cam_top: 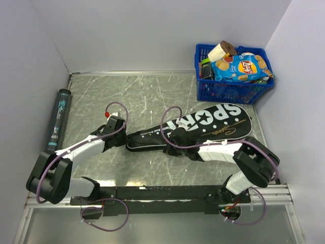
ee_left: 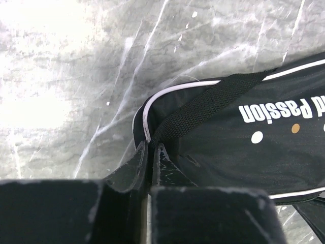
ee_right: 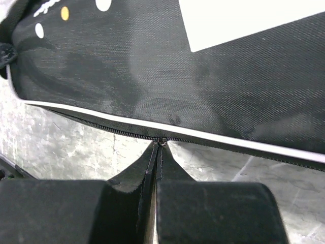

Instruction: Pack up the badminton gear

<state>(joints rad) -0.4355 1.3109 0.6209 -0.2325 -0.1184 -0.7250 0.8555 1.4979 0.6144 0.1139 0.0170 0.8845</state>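
The black racket-shaped "SPORT" cover (cam_top: 203, 126) lies across the table's middle. My left gripper (cam_top: 124, 140) is shut on the cover's narrow handle end, pinching the fabric where the black webbing strap (ee_left: 203, 109) meets the white piping. My right gripper (cam_top: 171, 147) is shut on the zipper pull (ee_right: 161, 142) on the cover's near edge. The zipper teeth (ee_right: 101, 127) run along the edge beside it. The long black tube with teal print (cam_top: 58, 119) lies along the left wall. No rackets or shuttlecocks show; they are hidden or out of view.
A blue plastic basket (cam_top: 231, 91) of snack packets stands at the back right corner. Grey walls close in the left, back and right. The arms' rail (cam_top: 152, 193) runs along the near edge.
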